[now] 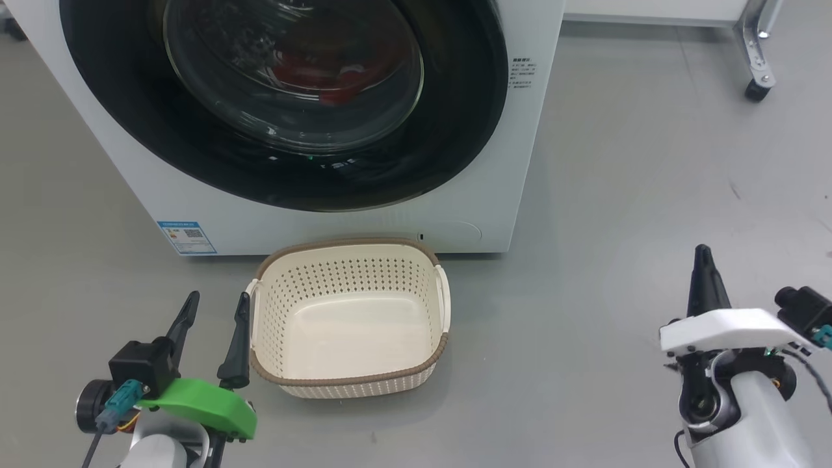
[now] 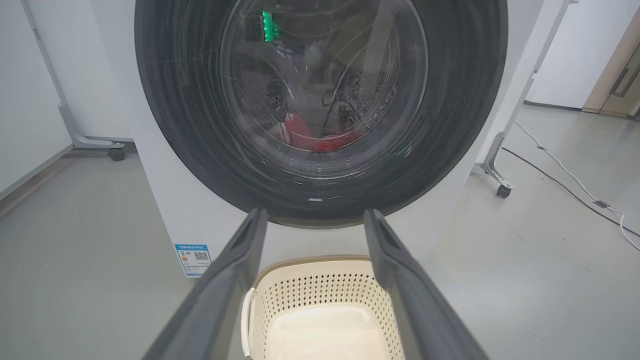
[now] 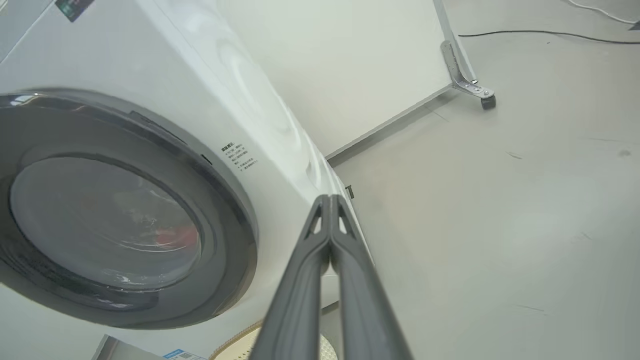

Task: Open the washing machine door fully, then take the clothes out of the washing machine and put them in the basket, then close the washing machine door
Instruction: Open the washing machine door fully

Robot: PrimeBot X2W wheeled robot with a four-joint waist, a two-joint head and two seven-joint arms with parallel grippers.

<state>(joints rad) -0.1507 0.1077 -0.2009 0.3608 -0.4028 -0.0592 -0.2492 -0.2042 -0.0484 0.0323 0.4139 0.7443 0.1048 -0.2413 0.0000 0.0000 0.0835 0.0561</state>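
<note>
1. While the door (image 1: 455,97) sits shut against the washer (image 1: 513,195), the clothes (image 1: 325,71) lie behind its glass, low in the drum: red fabric, out of reach.
2. Basket (image 1: 351,380): on the floor (image 1: 617,195) just before the washer, below the door; nothing in it.
3. Left gripper (image 1: 218,297): fingers spread, nothing between them; low, just beside the basket's left handle.
4. Right gripper (image 1: 702,253): fingers pressed together, holding nothing; off to the right, well apart from the washer.
5. Step, as judged: opening the door, not yet begun.
6. Hazard: closed fingers hooking the glossy door edge too shallowly would likely skid off, leaving it latched.
7. Hazard: the left arm, rising so near the basket, could catch the handle and push the basket away from the opening.
8. Hazard: a door swung only part-way would crowd the reach into the drum; cloth dragged past it could snag and drop on the floor short of the basket.
</note>
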